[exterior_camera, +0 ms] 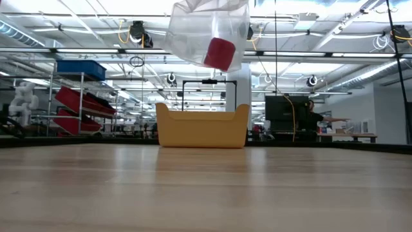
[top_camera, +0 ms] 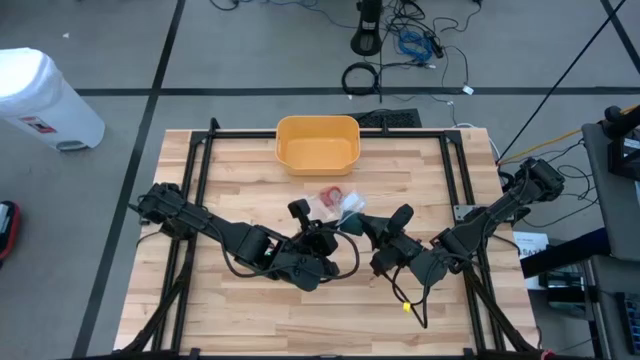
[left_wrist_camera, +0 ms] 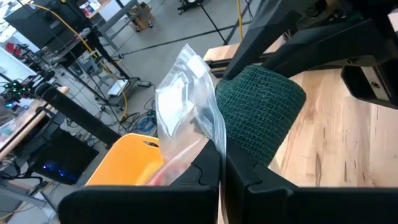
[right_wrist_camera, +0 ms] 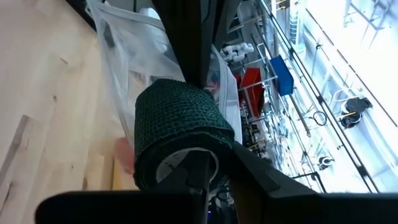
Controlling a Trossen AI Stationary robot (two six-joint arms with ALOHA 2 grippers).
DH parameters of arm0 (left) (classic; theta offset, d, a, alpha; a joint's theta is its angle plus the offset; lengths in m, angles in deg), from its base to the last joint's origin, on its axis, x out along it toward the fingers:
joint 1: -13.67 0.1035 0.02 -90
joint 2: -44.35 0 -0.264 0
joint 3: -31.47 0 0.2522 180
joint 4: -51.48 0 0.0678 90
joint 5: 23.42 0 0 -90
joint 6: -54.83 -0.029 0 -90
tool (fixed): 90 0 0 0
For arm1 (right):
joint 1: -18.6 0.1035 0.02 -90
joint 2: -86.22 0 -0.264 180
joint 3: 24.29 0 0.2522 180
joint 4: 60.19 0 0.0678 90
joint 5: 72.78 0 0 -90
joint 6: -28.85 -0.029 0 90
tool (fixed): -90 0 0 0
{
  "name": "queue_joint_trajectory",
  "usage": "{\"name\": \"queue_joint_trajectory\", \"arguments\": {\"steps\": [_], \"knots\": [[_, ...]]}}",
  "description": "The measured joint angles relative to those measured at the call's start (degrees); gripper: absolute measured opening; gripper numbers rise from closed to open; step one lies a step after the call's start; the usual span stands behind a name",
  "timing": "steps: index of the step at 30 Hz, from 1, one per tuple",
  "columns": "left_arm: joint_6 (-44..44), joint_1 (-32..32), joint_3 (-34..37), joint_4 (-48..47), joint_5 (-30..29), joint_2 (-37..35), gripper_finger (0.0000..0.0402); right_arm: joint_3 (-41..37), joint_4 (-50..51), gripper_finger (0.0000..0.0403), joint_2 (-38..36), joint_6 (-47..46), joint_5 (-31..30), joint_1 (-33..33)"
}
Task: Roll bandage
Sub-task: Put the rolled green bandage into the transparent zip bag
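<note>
The left end effector (top_camera: 318, 238), closed tight, pinches a clear plastic bag (left_wrist_camera: 180, 106) by its edge and holds it up off the bench (top_camera: 240, 180), probably to keep it open while the roll goes in. Just to its right, the right end effector (top_camera: 383, 250) is nearly closed on the dark green bandage roll (right_wrist_camera: 177, 127), one finger (right_wrist_camera: 198, 177) inside its core; the roll sits against the bag, in front of the yellow bin (top_camera: 317, 144).

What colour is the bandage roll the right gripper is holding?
Dark green; the bandage roll shows best in the right wrist view.
</note>
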Motion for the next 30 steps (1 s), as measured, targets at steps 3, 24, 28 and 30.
{"name": "queue_joint_trajectory", "arguments": {"steps": [3, 24, 28, 30], "knots": [[0.0, 0.0, 0.0, 0.0, 0.0, 0.0, 0.0004, 0.0, -0.1, 0.0038, 0.0, -0.1, 0.3, 0.0], [-3.3, -0.3, 0.0, 6.3, 2.5, 0.1, 0.0004, 0.0, -0.9, 0.0038, 0.0, -4.7, 6.2, -1.6], [-3.3, -0.2, 0.0, 6.6, 4.2, 0.1, 0.0004, -0.1, -3.2, 0.0038, 0.0, -4.7, 10.8, -1.6], [-3.4, -0.3, 0.0, 7.4, 6.1, 0.0, 0.0004, -0.1, -3.4, 0.0038, 0.0, -4.8, 11.3, -1.7]]}}
